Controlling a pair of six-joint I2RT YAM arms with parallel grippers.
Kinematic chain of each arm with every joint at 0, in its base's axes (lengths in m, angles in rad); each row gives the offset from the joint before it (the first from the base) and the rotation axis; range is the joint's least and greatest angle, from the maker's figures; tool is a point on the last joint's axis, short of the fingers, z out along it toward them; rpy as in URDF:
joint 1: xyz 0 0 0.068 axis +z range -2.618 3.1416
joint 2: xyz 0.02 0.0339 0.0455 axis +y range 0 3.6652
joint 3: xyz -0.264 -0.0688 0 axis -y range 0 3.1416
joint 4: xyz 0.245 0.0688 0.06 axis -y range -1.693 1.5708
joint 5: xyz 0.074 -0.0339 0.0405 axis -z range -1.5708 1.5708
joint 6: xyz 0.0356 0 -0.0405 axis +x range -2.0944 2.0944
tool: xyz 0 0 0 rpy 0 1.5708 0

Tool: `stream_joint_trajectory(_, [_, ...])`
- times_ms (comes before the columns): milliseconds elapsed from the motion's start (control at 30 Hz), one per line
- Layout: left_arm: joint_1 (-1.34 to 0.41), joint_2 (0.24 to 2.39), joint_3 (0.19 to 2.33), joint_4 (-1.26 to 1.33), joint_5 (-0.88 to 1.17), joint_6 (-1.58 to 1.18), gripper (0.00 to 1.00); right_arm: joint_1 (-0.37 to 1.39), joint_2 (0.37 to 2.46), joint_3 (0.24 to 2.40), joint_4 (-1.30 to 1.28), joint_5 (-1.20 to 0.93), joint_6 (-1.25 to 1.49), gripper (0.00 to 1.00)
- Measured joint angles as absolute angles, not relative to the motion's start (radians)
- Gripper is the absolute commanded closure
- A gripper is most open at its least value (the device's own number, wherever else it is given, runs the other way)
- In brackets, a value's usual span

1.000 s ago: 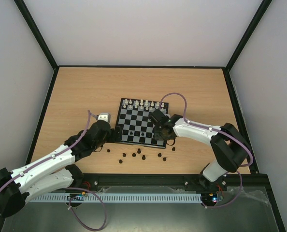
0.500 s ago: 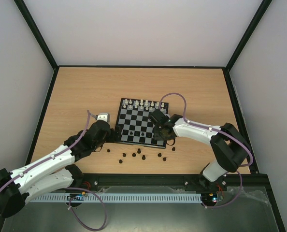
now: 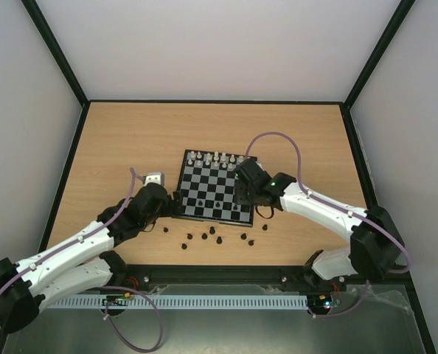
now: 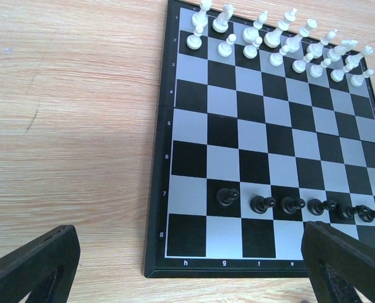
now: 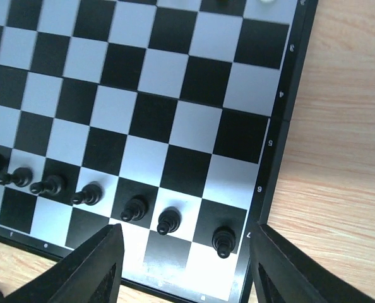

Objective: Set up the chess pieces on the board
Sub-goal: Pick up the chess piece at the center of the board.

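The board (image 3: 204, 181) lies mid-table. Several black chess pieces (image 5: 168, 221) stand in a row on its second rank from the near edge, which the left wrist view (image 4: 225, 197) also shows. More black pieces (image 3: 211, 236) lie loose on the wood in front of the board. My right gripper (image 5: 187, 271) hangs open over the board's near right corner. The corner pawn (image 5: 223, 242) stands free between its fingers (image 5: 99, 265). My left gripper (image 4: 187, 278) is wide open at the board's near left corner (image 4: 159, 268), holding nothing.
White pieces (image 3: 217, 158) fill the board's two far rows and appear in the left wrist view (image 4: 282, 38). Bare wooden table (image 3: 130, 140) lies left, right and beyond the board. Black frame posts (image 3: 71, 151) border the table.
My right gripper has opened, letting go of the corner pawn, and has risen over the board's near right corner. The left arm has barely moved.
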State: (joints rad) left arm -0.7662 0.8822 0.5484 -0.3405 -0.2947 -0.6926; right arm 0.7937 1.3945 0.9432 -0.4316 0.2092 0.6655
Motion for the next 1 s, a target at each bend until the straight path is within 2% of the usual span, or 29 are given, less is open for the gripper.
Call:
stream_joint_trajectory(233, [-0.759,0.884,0.548,-0.35,-0.303,-0.71,0.01,0.794,1.332,0.942,-0.407,0.211,0.624,0.13])
stream_joint_trajectory(300, [-0.758,0.891,0.548,-0.35,-0.305,-0.715,0.01,0.794,1.313,0.94,-0.395,0.212,0.609,0.01])
stream_joint_trajectory(1000, [-0.757,0.933,0.5,-0.372,-0.306,-0.804,0.01,0.794,1.252,0.872,-0.31,0.268,0.54,0.02])
